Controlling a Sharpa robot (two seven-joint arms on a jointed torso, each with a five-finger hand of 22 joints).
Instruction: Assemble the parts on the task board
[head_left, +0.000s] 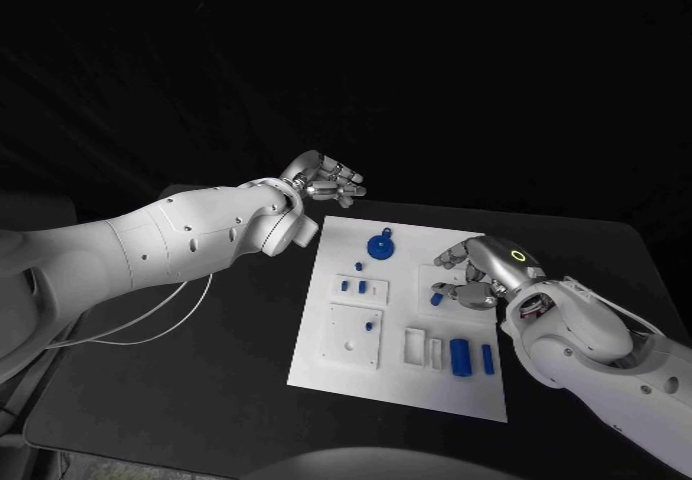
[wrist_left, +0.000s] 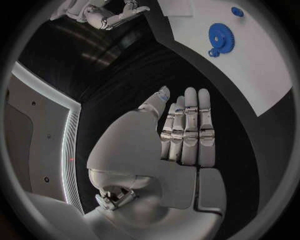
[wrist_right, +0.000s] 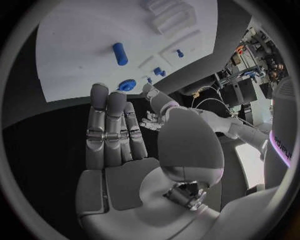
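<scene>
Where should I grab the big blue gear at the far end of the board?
Pinch the large blue gear across its toothed rim from above: it lies flat on the task board, with no side to get under. The left hand hovers nearest, open.

White arms (head_left: 173, 240), silver hand (head_left: 325, 180), thin cables (head_left: 159, 320)

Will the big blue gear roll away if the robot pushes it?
Probably not: the gear lies flat on the board, so a push would likely slide it. Its toothed rim may give fingers some grip. It looks like stiff, light plastic, though that is a guess. Both the left hand and right hand hold nothing.
</scene>
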